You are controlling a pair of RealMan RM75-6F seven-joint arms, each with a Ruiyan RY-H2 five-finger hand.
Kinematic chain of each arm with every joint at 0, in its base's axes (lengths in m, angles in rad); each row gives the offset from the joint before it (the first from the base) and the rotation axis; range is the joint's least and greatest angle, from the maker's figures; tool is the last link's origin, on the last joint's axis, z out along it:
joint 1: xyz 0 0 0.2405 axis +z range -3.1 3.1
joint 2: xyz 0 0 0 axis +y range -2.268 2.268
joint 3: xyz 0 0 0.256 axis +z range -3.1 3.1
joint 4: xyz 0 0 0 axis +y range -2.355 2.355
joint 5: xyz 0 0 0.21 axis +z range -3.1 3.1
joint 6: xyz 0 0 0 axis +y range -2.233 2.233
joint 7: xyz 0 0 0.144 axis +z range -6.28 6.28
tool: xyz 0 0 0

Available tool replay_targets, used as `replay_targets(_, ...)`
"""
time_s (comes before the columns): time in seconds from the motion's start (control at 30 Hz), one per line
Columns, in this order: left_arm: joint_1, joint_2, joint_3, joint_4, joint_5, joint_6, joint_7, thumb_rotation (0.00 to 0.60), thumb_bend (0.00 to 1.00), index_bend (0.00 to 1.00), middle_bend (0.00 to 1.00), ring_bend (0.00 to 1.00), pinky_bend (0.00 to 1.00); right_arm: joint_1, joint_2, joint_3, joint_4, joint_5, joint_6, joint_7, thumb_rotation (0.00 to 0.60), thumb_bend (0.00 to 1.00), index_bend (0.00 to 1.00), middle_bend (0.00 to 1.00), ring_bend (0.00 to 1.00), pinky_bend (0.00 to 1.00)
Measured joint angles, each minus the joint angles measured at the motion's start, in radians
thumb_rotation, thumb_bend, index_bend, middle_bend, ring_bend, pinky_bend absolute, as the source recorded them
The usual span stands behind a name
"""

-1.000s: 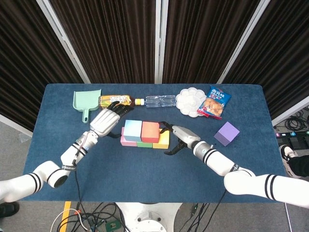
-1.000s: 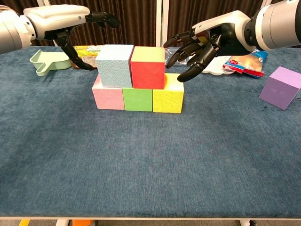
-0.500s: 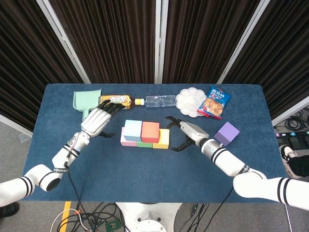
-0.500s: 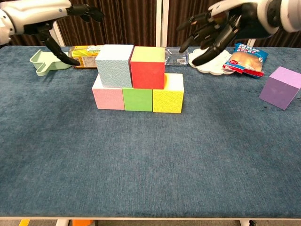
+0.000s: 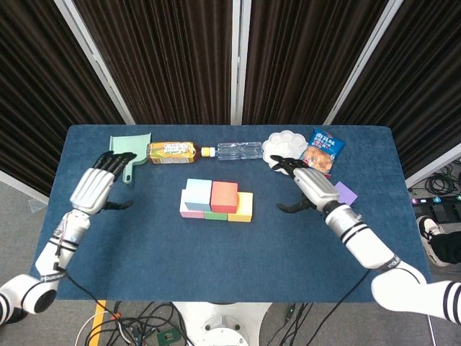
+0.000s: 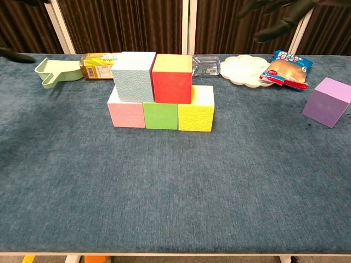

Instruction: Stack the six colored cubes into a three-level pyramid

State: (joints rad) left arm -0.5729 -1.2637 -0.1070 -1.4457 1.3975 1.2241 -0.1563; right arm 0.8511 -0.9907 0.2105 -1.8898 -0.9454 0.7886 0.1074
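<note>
Even, bright light falls from overhead, with soft, short shadows under the cubes (image 6: pixel 160 92) and a faint dark patch beside the purple cube (image 6: pixel 328 102). The blue table (image 5: pixel 216 252) shows no glare. The curtains (image 5: pixel 166 58) stay dim. The head view is sharp throughout; in the chest view the right hand (image 6: pixel 282 10) at the top edge is dark and slightly smeared

A counter (image 5: pixel 216 245) covered in dark blue cloth stood before dark pleated curtains (image 5: pixel 173 58) hung between white frame bars (image 5: pixel 238 61). The floor (image 5: pixel 21 202) around it was grey. Under the near edge of the counter lay a tangle of black cables (image 5: pixel 151 321). The light was even.
</note>
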Motion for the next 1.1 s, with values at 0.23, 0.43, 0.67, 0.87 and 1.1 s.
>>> replay_targets(0.23, 0.121, 0.04, 0.039, -0.047, 0.009, 0.114, -0.028, 0.6, 0.09, 0.13, 0.09, 0.11, 0.08, -0.095, 0.056, -0.09, 0.061, -0.122, 0.058, -0.09, 0.6, 0.17, 0.0, 0.15, 0.0, 0.0)
replay_targets(0.43, 0.177, 0.057, 0.067, -0.109, 0.04, 0.157, -0.002, 0.6, 0.09, 0.13, 0.09, 0.11, 0.08, -0.114, 0.05, -0.135, 0.182, -0.191, 0.049, -0.169, 0.6, 0.09, 0.0, 0.11, 0.0, 0.0)
replay_targets(0.67, 0.208, 0.066, 0.063, -0.154, 0.05, 0.179, 0.019, 0.6, 0.09, 0.13, 0.09, 0.11, 0.08, -0.095, -0.017, -0.182, 0.329, -0.226, -0.011, -0.33, 0.6, 0.01, 0.0, 0.04, 0.0, 0.0)
replay_targets(0.87, 0.224, 0.068, 0.05, -0.17, 0.049, 0.185, 0.015, 0.6, 0.09, 0.13, 0.09, 0.11, 0.08, -0.078, -0.118, -0.204, 0.438, -0.25, -0.048, -0.4, 0.6, 0.01, 0.0, 0.04, 0.0, 0.0)
replay_targets(1.1, 0.237, 0.068, 0.049, -0.168, 0.057, 0.176, 0.006, 0.6, 0.09, 0.13, 0.09, 0.11, 0.08, -0.071, -0.209, -0.214, 0.541, -0.258, -0.072, -0.441, 0.6, 0.04, 0.0, 0.08, 0.0, 0.0)
